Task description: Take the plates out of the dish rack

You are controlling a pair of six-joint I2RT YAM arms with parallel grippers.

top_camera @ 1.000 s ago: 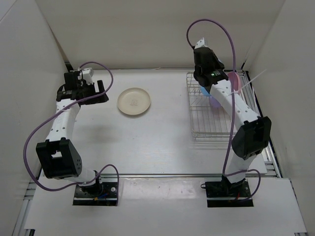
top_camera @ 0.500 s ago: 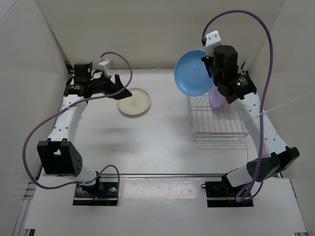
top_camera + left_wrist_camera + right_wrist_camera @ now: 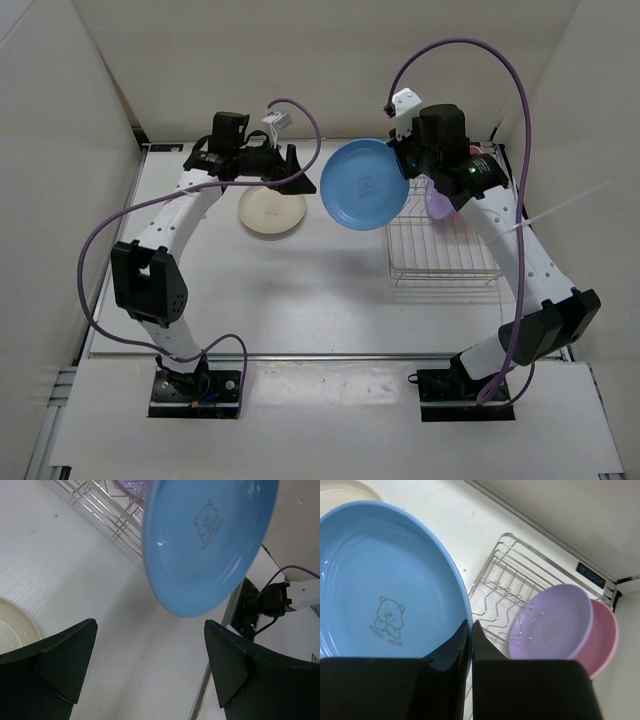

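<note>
Right gripper (image 3: 471, 630): black fingers closed, pinching the rim of the blue plate (image 3: 380, 580). The plate hangs in the air to the left of these fingers, tilted steeply and clear of the rack (image 3: 440, 250). It is smooth, glossy plastic, round and shallow, with faint concentric rings and a bear outline at its centre.

Behind the right fingers, the purple plate (image 3: 552, 622) and pink plate (image 3: 602, 635) stand on edge in the rack, the pink one just behind the purple and partly hidden by it. Both are matte and round. The rack is thin bright wire, with a grid base and bent upright dividers.

Left gripper (image 3: 150, 625): wedge-shaped black fingers spread wide, nothing between the pads. The blue plate sits beyond the fingertips, apart from them, with its lower edge nearest.

A cream plate (image 3: 272, 210) lies flat on the white table (image 3: 300, 290), below the left fingers. The table surface shows a fine ribbed texture.
</note>
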